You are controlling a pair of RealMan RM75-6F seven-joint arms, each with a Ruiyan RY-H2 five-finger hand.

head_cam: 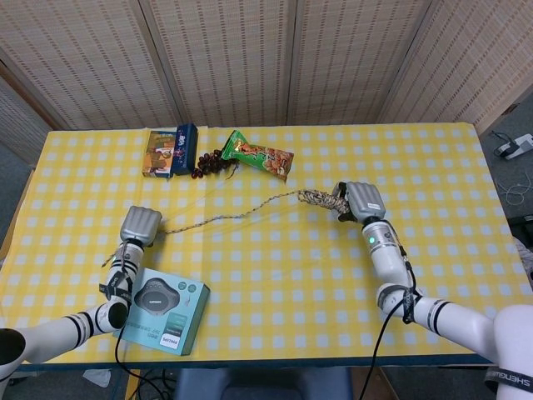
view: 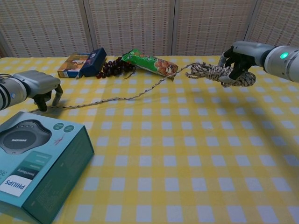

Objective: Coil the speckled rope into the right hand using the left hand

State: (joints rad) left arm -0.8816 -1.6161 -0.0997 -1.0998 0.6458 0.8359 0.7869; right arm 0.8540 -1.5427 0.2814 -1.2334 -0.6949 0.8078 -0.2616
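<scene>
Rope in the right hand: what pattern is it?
The rope is speckled cream and dark brown, clearest in the chest view.

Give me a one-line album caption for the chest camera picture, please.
Right hand holds a coiled bundle of speckled rope while the left hand grips its far end across the checked table.

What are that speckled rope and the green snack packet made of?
The speckled rope looks like twisted fibre, matte and slightly fuzzy, possibly cotton or jute. The green snack packet seems to be glossy plastic film, judging by its sheen and crinkles.
</scene>
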